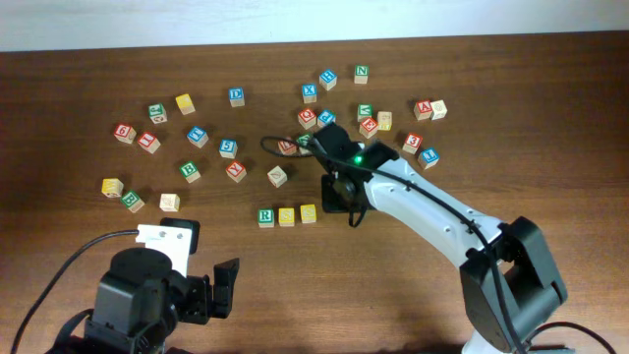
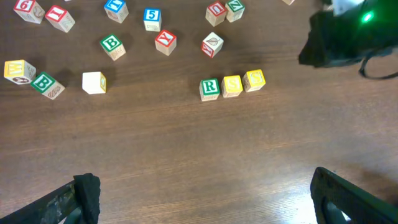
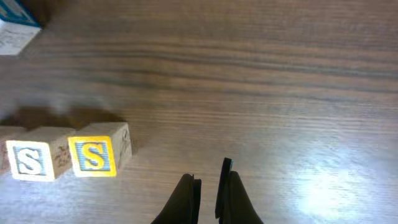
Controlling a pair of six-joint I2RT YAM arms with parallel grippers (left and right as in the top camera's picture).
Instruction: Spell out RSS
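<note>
Overhead: R cube (image 1: pixel 264 216), S cube (image 1: pixel 286 215), second S cube (image 1: pixel 308 212) in row with small gaps on wood surface (image 1: pixel 413 295). Scattered cubes (image 1: pixel 236 96) behind. Right gripper (image 3: pixel 208 180) narrow, empty. Left gripper (image 2: pixel 205 186) wide, empty.

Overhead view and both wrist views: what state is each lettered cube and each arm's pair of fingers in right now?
R cube: letter up, starts the row.
middle S cube: letter up, beside the R.
end S cube: letter up, closes the row, turned a little.
left fingers: wide open, empty.
right fingers: nearly shut, empty, beside the row.
other cubes: scattered, none held.
</note>
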